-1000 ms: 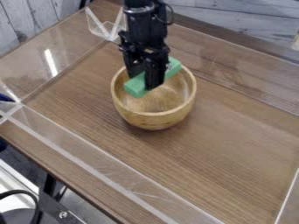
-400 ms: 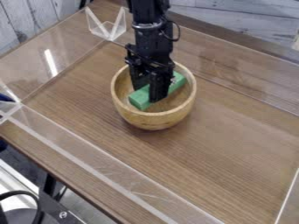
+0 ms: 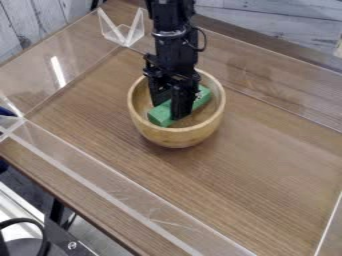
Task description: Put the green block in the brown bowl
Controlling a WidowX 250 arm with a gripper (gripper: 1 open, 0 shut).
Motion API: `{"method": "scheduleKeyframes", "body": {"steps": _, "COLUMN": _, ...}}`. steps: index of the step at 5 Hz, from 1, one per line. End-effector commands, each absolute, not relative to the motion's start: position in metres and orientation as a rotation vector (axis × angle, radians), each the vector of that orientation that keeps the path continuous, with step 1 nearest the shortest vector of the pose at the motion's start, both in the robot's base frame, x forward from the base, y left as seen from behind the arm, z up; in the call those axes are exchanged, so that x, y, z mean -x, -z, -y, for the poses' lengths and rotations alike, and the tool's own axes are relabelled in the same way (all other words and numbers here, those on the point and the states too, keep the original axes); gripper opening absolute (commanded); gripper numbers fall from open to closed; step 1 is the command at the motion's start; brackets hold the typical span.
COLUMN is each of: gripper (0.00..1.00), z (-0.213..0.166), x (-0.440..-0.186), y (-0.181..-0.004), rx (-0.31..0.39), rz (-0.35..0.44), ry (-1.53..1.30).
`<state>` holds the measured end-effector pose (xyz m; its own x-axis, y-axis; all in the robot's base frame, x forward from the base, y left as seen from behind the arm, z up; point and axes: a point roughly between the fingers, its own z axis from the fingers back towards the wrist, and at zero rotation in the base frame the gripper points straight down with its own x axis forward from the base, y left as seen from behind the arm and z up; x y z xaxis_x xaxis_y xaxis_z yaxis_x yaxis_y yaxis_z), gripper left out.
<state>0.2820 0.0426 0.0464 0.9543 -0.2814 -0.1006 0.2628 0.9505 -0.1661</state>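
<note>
The brown bowl [image 3: 177,130] stands on the wooden table a little above the middle of the view. Inside it lies the green block [image 3: 166,113], a bright green bar slanting from lower left to upper right. My black gripper [image 3: 175,104] reaches straight down into the bowl and is shut on the green block at its middle. The fingers hide the block's centre, so only its two ends show. Whether the block touches the bowl's floor I cannot tell.
Clear plastic walls [image 3: 54,70] fence the wooden table [image 3: 254,180] on the left, front and right. A clear stand-like piece [image 3: 120,25] sits at the back behind the arm. Below the front wall a dark frame and wheel [image 3: 20,235] show.
The gripper has sunk slightly with the green block, from the bowl's rim down into its hollow. It stays shut on the block.
</note>
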Motion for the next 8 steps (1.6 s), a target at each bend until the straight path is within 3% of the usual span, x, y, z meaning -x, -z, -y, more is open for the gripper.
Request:
{"method": "scheduleKeyframes", "body": {"steps": 1, "gripper": 0.0, "z": -0.041, "x": -0.293, "y": -0.056, "rx": 0.137, "rz": -0.079, "ry": 0.29}}
{"method": "scheduleKeyframes", "body": {"steps": 2, "gripper": 1.0, "z": -0.04, "x": -0.293, "y": -0.058, "rx": 0.138, "rz": -0.078, "ry": 0.287}}
{"method": "scheduleKeyframes", "body": {"steps": 4, "gripper": 1.0, "z": -0.045, "x": -0.293, "y": -0.1, "rx": 0.117, "rz": -0.003, "ry": 0.264}}
{"method": "scheduleKeyframes", "body": {"steps": 6, "gripper": 1.0, "z": -0.066, "x": -0.291, "y": -0.163, "rx": 0.054, "rz": 0.095, "ry": 0.18}}
{"method": "scheduleKeyframes", "body": {"steps": 8, "gripper": 1.0, "z": -0.076, "x": -0.291, "y": -0.16, "rx": 0.051, "rz": 0.093, "ry": 0.155}}
